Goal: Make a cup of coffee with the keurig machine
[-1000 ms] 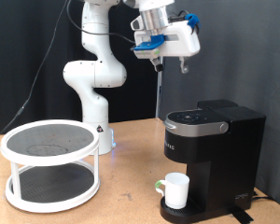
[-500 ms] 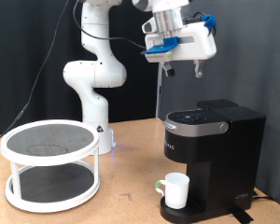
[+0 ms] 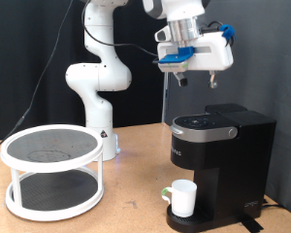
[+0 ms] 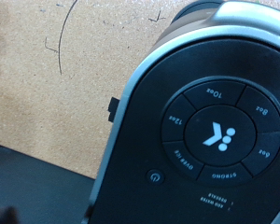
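The keurig machine (image 3: 221, 163) sits lower right in the exterior view, the cup (image 3: 181, 197) on its drip tray. The gripper (image 3: 197, 82) hangs above, open. Only the wrist view shows button labels "10oz", "12oz", "8oz", "STRONG".

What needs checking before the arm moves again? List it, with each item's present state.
1. Cup upright on the drip tray under the keurig machine: ok.
2. Machine lid down: ok, it looks shut in the exterior view.
3. Gripper clear of the machine: ok, it hangs well above the top panel.
4. Gripper over the controls: ok, the wrist view looks straight down on the button ring and the power button.
5. Fingers free of any object: ok, empty in the exterior view and absent from the wrist view.
6. Pod loaded, machine switched on: cannot tell.
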